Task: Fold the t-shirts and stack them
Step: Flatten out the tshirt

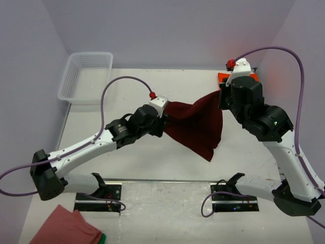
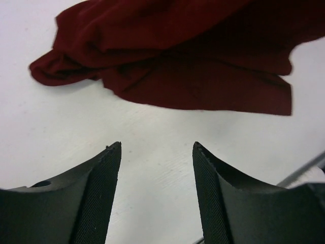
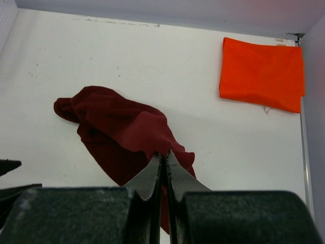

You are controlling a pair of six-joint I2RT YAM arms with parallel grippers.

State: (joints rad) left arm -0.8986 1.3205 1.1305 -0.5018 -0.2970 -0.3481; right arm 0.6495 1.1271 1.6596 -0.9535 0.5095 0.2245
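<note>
The dark maroon-red t-shirt (image 1: 195, 124) lies bunched at the middle of the table, one corner lifted. My right gripper (image 1: 222, 97) is shut on that corner; in the right wrist view the gripper (image 3: 163, 154) pinches the t-shirt (image 3: 117, 132). My left gripper (image 1: 164, 121) sits at the shirt's left edge. In the left wrist view this gripper (image 2: 156, 146) is open with only bare table between its fingers, and the t-shirt (image 2: 177, 56) lies just beyond the tips. The bright orange-red t-shirt (image 3: 261, 73) lies folded flat at the far right corner, mostly hidden behind my right arm from above (image 1: 222, 77).
A white mesh basket (image 1: 86, 76) stands at the back left. A salmon-pink cloth with a green edge (image 1: 66, 229) lies at the near left, in front of the arm bases. Walls close the table on the left, back and right.
</note>
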